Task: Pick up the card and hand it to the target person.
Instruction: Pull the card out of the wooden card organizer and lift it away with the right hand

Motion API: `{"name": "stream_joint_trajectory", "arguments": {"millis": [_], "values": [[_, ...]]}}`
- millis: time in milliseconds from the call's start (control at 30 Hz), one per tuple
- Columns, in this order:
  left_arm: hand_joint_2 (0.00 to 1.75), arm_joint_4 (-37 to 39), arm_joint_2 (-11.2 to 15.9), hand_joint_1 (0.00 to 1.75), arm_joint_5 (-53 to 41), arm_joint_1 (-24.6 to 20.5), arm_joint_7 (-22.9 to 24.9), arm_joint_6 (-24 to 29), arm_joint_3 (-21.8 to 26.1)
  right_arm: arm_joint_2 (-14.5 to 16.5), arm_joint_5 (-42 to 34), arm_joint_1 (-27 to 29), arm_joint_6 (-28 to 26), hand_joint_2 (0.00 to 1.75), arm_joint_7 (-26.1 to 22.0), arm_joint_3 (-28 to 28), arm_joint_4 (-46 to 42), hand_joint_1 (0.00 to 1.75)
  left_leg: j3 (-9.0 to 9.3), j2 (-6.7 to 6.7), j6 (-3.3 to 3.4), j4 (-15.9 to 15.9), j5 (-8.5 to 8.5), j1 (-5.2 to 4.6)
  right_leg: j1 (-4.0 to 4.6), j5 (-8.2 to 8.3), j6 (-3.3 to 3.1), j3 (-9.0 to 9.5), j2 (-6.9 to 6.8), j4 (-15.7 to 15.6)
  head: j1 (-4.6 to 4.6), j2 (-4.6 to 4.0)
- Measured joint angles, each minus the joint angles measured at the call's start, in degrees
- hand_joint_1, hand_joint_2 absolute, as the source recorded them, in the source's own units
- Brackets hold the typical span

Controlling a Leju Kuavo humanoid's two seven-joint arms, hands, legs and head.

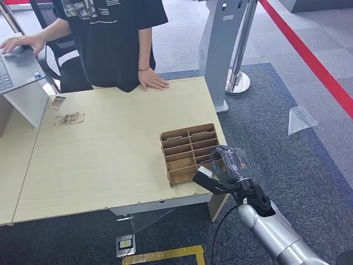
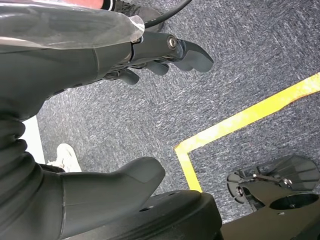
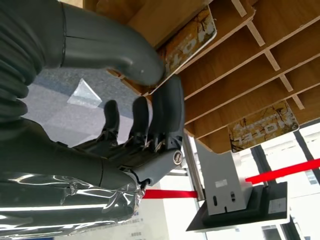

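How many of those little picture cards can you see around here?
5. Three lie on the table near the laptop: card, card and card. Two sit in the wooden rack: one pinched by the right hand, card, another card. More may be hidden.

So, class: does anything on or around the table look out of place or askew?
Three loose cards lie crooked near the laptop, outside the wooden organizer. The right robot hand pinches another card at a slot. Nothing looks spilled or damaged.
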Motion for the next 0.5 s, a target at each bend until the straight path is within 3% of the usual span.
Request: {"name": "stream_joint_trajectory", "arguments": {"millis": [67,200,500], "values": [[1.75,0.0,0.0,0.00,0.0,0.0,0.1,0.0,0.0,0.0,0.0,0.0,-0.1,1.75,0.0,0.1,0.1,1.31,0.00,0.00,0.00,0.0,0.00,0.00,0.00,0.00,0.00,0.00,0.00,0.0,0.00,0.00],[1.75,0.0,0.0,0.00,0.2,0.0,0.2,0.0,0.0,0.0,0.0,0.0,-0.3,1.75,0.2,0.4,0.2,1.54,0.00,0.00,0.00,0.0,0.00,0.00,0.00,0.00,0.00,0.00,0.00,0.0,0.00,0.00],[1.75,0.0,0.0,0.00,0.7,0.0,0.2,0.0,0.0,0.0,0.6,-0.2,-0.5,1.75,0.9,0.6,0.2,1.75,0.01,0.00,-0.02,0.0,0.01,0.00,0.00,0.00,0.00,0.00,0.00,0.0,0.00,0.00]]}}
